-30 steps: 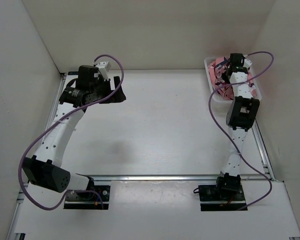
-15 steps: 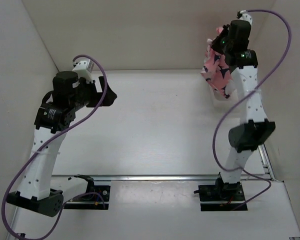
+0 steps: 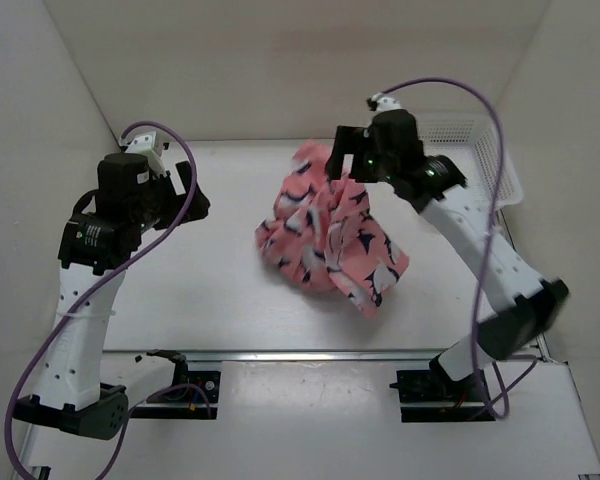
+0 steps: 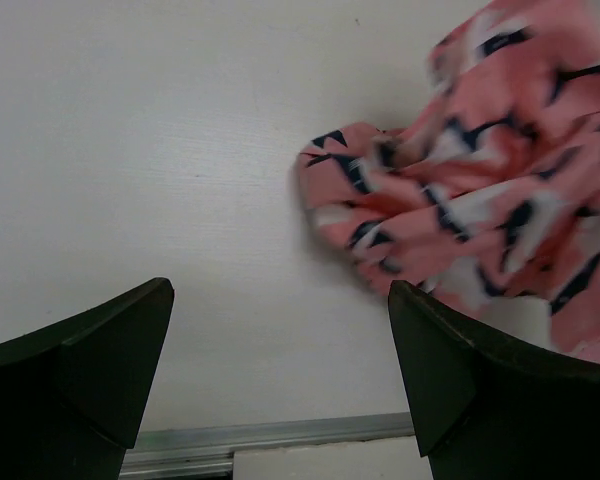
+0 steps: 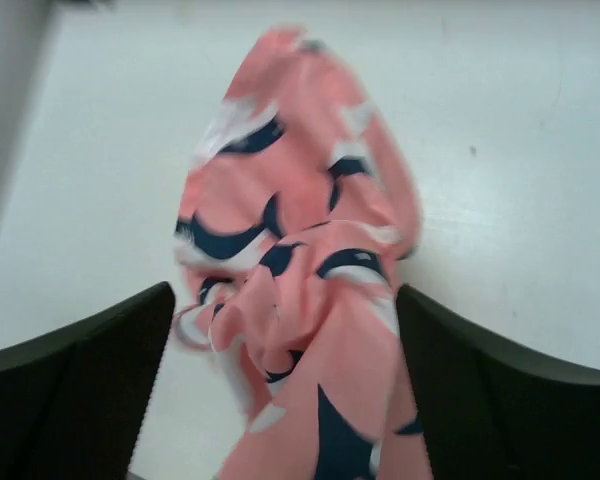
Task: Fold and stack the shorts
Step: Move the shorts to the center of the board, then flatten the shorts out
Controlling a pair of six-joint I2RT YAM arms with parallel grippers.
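Observation:
The salmon-pink shorts (image 3: pixel 330 235) with navy and white fish shapes lie crumpled and partly hanging at the middle of the table. My right gripper (image 3: pixel 348 160) hovers over their far upper edge. In the right wrist view its jaws stand wide apart, and the blurred shorts (image 5: pixel 300 200) hang between them, clear of the fingers (image 5: pixel 90 390). My left gripper (image 3: pixel 195 195) is open at the left, well short of the cloth. In the left wrist view the shorts (image 4: pixel 480 200) sit to the upper right of the left gripper (image 4: pixel 280 290), which holds nothing.
A white mesh basket (image 3: pixel 490 150) stands at the back right corner against the wall. White walls close in the table (image 3: pixel 210 290) on the left, back and right. An aluminium rail (image 3: pixel 310 353) runs along the near edge.
My right arm has swung from the basket to the table's middle with the shorts, and its jaws have opened. The left arm has drawn back and to the left.

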